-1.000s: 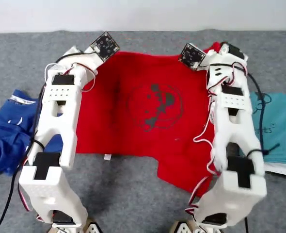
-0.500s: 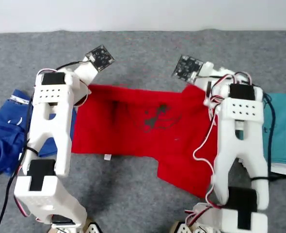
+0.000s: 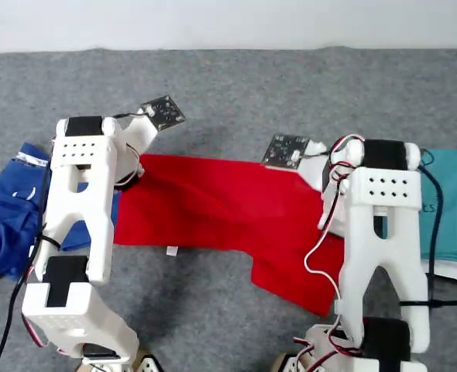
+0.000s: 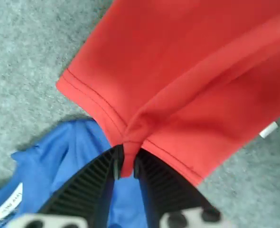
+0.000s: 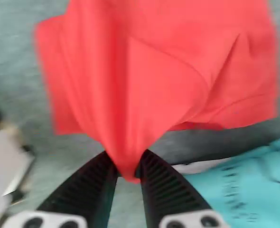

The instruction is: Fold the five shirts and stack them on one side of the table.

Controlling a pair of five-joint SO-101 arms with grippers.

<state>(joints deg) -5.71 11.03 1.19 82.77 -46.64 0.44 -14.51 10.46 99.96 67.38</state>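
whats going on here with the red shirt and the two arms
A red fabric shirt is held at both ends over the grey table. The left hand is shut on the shirt's edge beside a crumpled blue shirt. The right hand is shut on the other end, next to a teal shirt. The red shirt lies doubled over in a long band between them, so the fold looks only partly done.

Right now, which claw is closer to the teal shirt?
The right. The right gripper pinches the red shirt at its edge just beside the teal shirt; the left gripper pinches the red shirt's far end, over by the blue shirt.
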